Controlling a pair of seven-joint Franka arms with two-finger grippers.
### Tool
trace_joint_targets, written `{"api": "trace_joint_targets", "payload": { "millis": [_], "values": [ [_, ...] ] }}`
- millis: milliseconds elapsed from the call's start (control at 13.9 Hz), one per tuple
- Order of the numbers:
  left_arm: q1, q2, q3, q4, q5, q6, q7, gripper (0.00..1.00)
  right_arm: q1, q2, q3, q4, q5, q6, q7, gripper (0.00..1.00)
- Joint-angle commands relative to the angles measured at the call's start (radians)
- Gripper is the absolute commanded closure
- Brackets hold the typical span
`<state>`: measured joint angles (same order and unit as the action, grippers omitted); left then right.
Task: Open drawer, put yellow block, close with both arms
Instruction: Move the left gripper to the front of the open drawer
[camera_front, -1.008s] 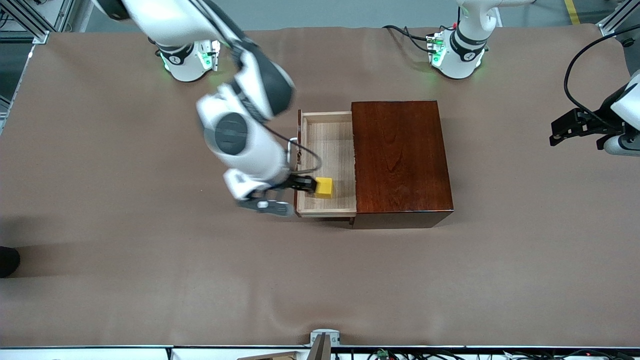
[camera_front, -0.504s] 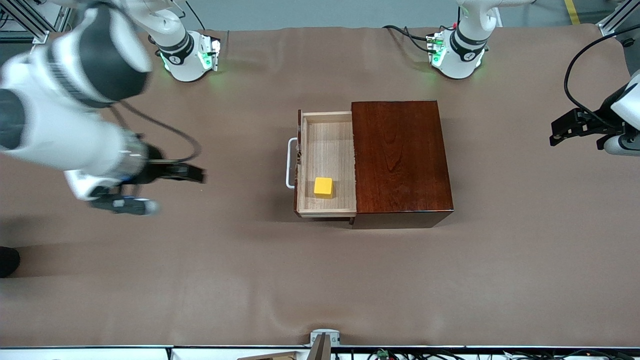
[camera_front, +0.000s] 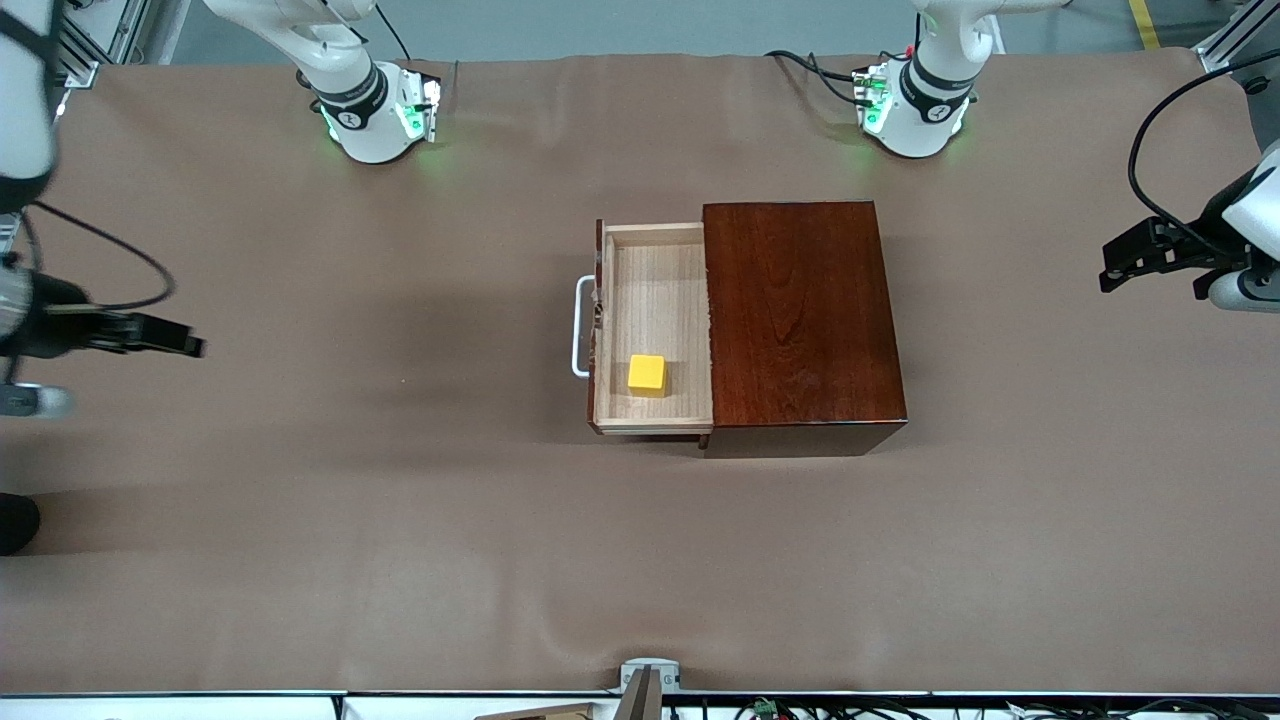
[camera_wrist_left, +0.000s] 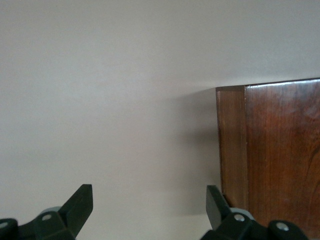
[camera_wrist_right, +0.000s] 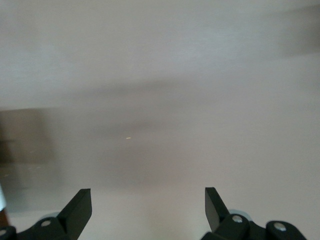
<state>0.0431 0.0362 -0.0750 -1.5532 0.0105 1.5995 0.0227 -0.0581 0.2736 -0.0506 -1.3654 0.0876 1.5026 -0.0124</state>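
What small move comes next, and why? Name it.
Probably bring the open left gripper, now over bare table at its own end, to the drawer front to push: the yellow block lies inside and the drawer stands open. The open right gripper draws back.

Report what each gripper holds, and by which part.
Nothing is held. Left gripper and right gripper are open, empty; yellow block lies in the drawer.

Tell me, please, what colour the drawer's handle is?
White; the handle is a U-shaped bar on the drawer, clearest in the front view.
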Motion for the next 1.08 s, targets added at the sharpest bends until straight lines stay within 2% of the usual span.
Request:
{"api": "trace_joint_targets", "payload": {
  "millis": [0,144,432,648,792,1008],
  "values": [
    [-0.035,0.014,-0.044,0.008,0.006,0.004,-0.180,0.00,-0.035,-0.097,0.023,-0.160,-0.051,0.111,-0.017,0.00],
    [-0.075,0.030,-0.100,0.007,0.005,0.004,-0.359,0.00,-0.034,-0.164,0.023,-0.276,-0.052,0.203,-0.012,0.00],
    [-0.204,0.086,-0.193,0.013,0.005,0.004,-0.720,0.00,-0.026,-0.178,0.029,-0.259,-0.052,0.179,0.032,0.00],
    [-0.381,0.224,-0.203,0.140,0.011,0.004,-1.003,0.00,-0.034,-0.177,0.028,-0.178,-0.052,0.085,0.032,0.00],
    [-0.481,0.316,-0.198,0.215,0.016,0.031,-1.212,0.00,-0.034,-0.177,0.026,-0.173,-0.052,0.079,0.034,0.00],
    [-0.589,0.390,-0.197,0.228,0.016,0.181,-1.407,0.00,-0.036,-0.177,0.024,-0.169,-0.052,0.079,0.034,0.00]
  ]
}}
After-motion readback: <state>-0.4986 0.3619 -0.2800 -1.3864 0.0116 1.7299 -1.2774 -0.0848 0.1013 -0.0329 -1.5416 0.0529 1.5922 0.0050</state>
